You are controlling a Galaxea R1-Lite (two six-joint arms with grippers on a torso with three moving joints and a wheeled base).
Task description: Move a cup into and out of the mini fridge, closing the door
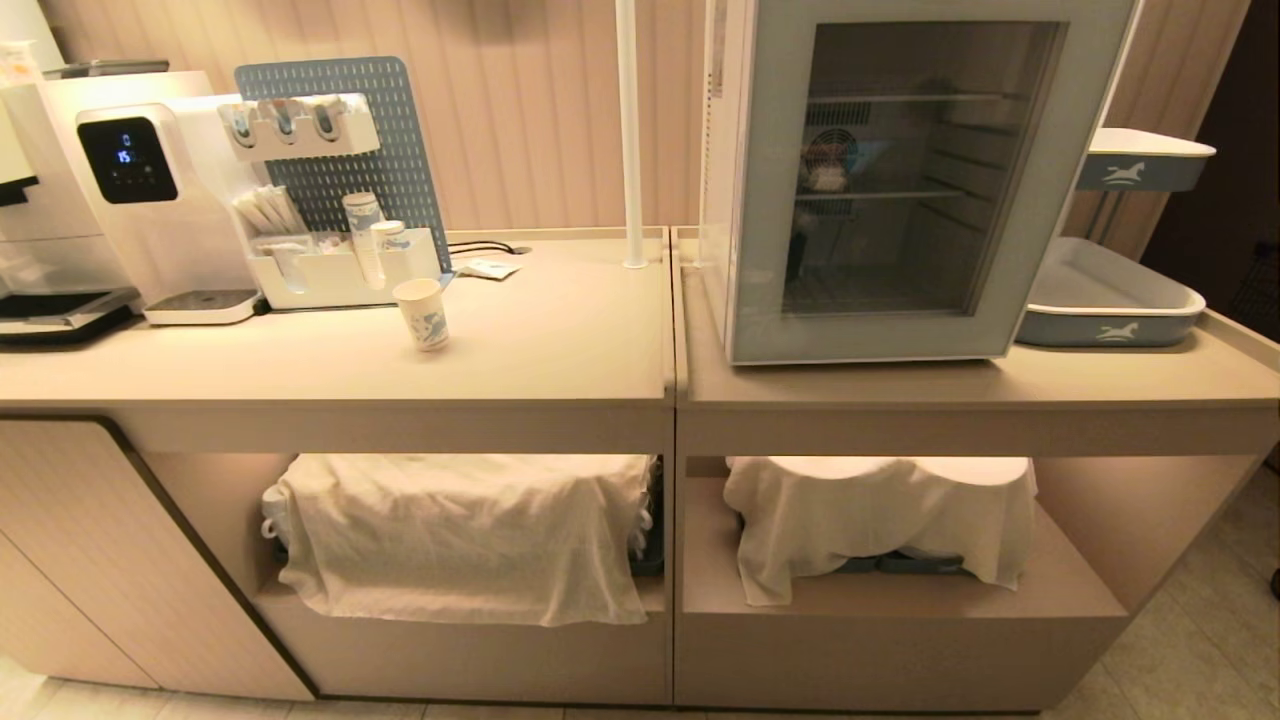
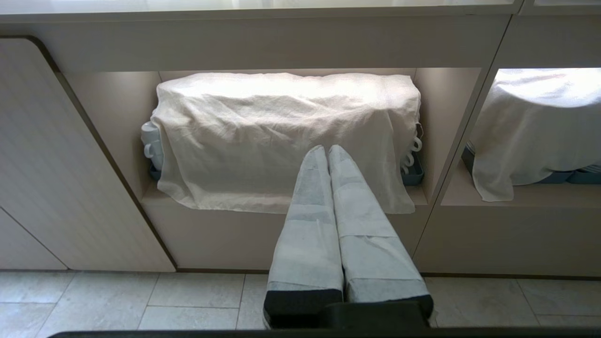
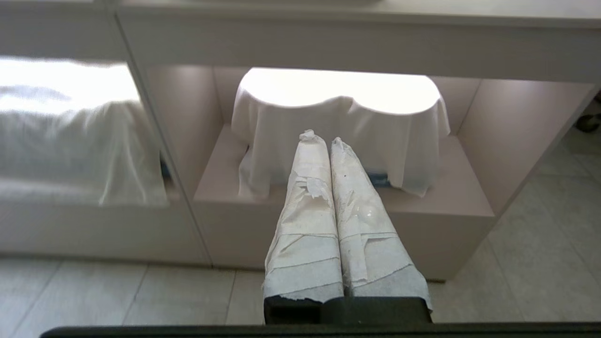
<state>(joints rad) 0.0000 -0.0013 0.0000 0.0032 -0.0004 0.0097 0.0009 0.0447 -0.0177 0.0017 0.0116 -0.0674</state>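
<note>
Left claw (image 2: 327, 152) is clenched, tape-wrapped fingers pressed together and holding nothing, low in front of the cloth-draped rack (image 2: 286, 136) on the left shelf. Right claw (image 3: 324, 140) is likewise clenched and empty, facing the draped bundle (image 3: 338, 122) on the right shelf. Up on the surface (image 1: 560, 340), the cup (image 1: 423, 313) stands upright at centre left, near the organiser of stacked cups (image 1: 340, 265). Upper right, the mini fridge (image 1: 900, 180) sits with its door (image 1: 775, 200) shut, a grey-blue tray (image 1: 1110, 300) just beside it.

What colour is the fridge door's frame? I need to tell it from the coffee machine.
Grey-blue, around dark tinted glass: the door, head view.
</note>
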